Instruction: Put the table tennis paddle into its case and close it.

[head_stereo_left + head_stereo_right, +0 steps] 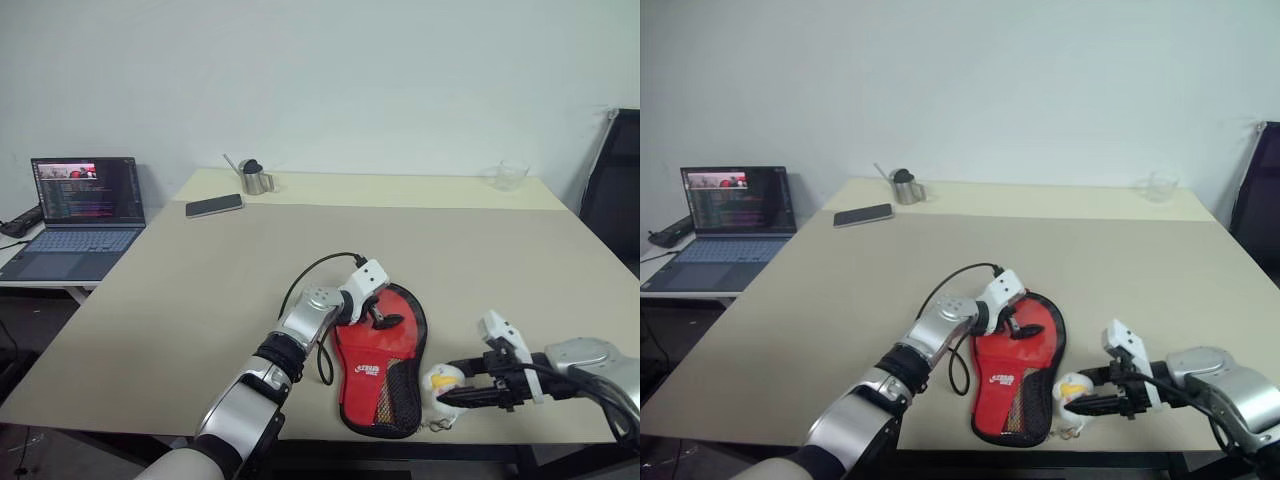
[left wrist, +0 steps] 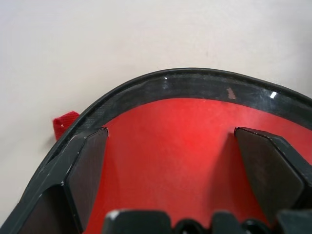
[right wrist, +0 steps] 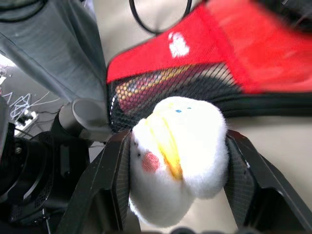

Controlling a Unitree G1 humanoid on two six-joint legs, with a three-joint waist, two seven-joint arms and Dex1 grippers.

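Risk as I judge it: with the white charm [image 3: 178,161] sitting between the right gripper [image 1: 450,392] fingers, any pull may shift the case [image 1: 383,362]. My left gripper [image 1: 377,316], spread wide, rests on the case's round end; I cannot see the paddle.

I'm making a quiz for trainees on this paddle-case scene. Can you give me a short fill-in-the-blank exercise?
1. The left gripper rests open on the ____ face of the case.
2. The white fluffy charm sits between the ____ gripper's fingers.
3. Off the table's left side stands an open ____.

Missing words: red; right; laptop
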